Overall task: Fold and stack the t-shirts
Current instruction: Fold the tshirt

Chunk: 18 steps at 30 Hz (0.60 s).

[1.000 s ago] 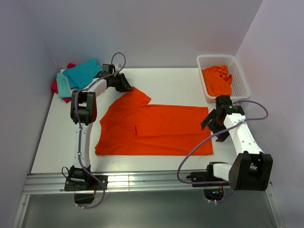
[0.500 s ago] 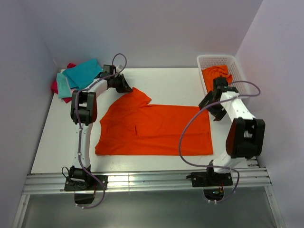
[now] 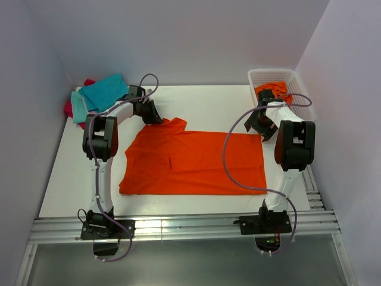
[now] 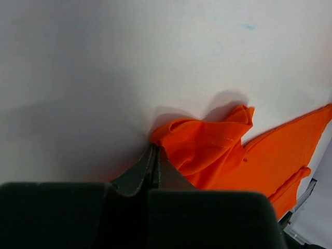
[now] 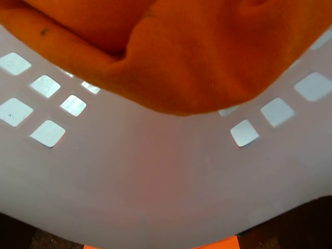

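Observation:
A bright orange t-shirt [image 3: 196, 161] lies spread flat on the white table [image 3: 77, 173]. My left gripper [image 3: 156, 117] is shut on the edge of its back left sleeve; in the left wrist view the closed jaws pinch the bunched sleeve [image 4: 202, 142]. My right gripper [image 3: 261, 125] is by the shirt's back right corner, against the near end of the white lattice basket [image 3: 305, 98]. It looks open and empty. Its fingers show partly in the bottom corners of the right wrist view. That view is mostly filled by the basket wall [image 5: 166, 176] and another orange t-shirt [image 5: 207, 57] inside it, which also shows in the top view [image 3: 280, 90].
A pile of t-shirts sits at the back left corner, teal [image 3: 104, 89] on top and crimson [image 3: 68, 109] below. Walls close in the left, back and right sides. The right arm's cable [image 3: 229, 149] loops over the shirt's right part.
My right arm has swung from the near right up to the basket's near end. My left gripper has shifted a little and the sleeve it holds is now bunched.

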Each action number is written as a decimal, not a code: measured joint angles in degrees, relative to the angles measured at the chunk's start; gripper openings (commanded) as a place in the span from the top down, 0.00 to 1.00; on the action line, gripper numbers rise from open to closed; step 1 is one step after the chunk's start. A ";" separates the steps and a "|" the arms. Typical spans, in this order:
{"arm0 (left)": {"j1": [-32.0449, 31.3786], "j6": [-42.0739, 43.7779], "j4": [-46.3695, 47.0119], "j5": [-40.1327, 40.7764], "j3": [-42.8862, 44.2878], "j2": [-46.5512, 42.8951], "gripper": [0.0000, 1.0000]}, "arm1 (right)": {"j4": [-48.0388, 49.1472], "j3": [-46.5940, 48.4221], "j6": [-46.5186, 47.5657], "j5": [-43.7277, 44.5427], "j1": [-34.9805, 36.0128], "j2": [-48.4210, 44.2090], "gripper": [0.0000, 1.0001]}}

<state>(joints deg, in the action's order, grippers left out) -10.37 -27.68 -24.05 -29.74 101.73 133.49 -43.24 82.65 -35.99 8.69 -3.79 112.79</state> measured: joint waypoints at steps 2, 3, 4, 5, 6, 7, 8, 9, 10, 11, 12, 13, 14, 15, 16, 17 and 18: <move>0.00 0.04 -0.48 0.57 -1.90 -1.40 1.00 | 0.00 0.31 -0.20 0.35 0.13 0.24 0.14; 0.00 0.07 -0.90 0.92 -2.73 -2.08 1.00 | 0.00 0.52 -0.26 0.50 0.13 0.48 0.16; 0.00 0.07 -1.16 1.18 -3.23 -2.51 1.00 | -0.11 0.94 -0.33 0.72 0.15 0.76 0.18; 0.00 0.09 -1.42 1.29 -3.69 -2.89 1.00 | -0.50 1.51 -0.35 0.96 0.24 1.09 0.25; 0.00 0.15 -1.64 1.51 -4.00 -3.26 1.00 | -0.92 1.99 -0.35 1.22 0.33 1.40 0.31; 0.00 0.26 -1.95 1.68 -4.17 -3.45 1.00 | -1.55 2.54 -0.48 1.36 0.46 1.49 0.39; -0.02 0.44 -1.99 1.84 -4.31 -3.58 1.00 | -2.03 2.95 -0.46 1.66 0.59 1.49 0.52; 0.00 0.57 -2.03 2.12 -4.37 -3.61 1.00 | -2.47 3.23 -0.39 1.73 0.70 1.49 0.54; 0.00 0.63 -2.05 2.27 -4.39 -3.61 1.00 | -3.56 3.52 -0.52 1.84 0.98 1.42 0.57; 0.00 0.66 -2.16 2.40 -4.44 -3.61 1.00 | -3.89 3.61 -0.55 2.08 1.11 1.40 0.58; 0.00 0.70 -2.23 2.54 -4.44 -3.61 1.00 | -4.37 3.67 -0.52 2.23 1.27 1.40 0.58; 0.00 0.74 -2.29 2.60 -4.44 -3.61 1.00 | -4.50 3.67 -0.52 2.38 1.38 1.40 0.58; 0.00 0.81 -2.29 2.58 -4.44 -3.63 1.00 | -4.55 3.67 -0.52 2.51 1.40 1.42 0.56; 0.00 0.90 -2.32 2.60 -4.44 -3.63 1.00 | -4.57 3.67 -0.50 2.54 1.40 1.42 0.53; 0.00 0.94 -2.34 2.60 -4.44 -3.63 1.00 | -4.50 3.67 -0.50 2.60 1.40 1.44 0.50; 0.00 1.03 -2.36 2.62 -4.44 -3.65 1.00 | -4.50 3.65 -0.46 2.71 1.40 1.53 0.42; 0.00 1.05 -2.38 2.62 -4.44 -3.67 1.00 | -4.33 3.63 -0.42 2.95 1.42 1.66 0.39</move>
<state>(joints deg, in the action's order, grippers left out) -10.37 -26.63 -26.44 -27.11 97.30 129.82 -47.57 86.28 -36.40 11.64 -2.37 114.45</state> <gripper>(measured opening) 0.012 0.547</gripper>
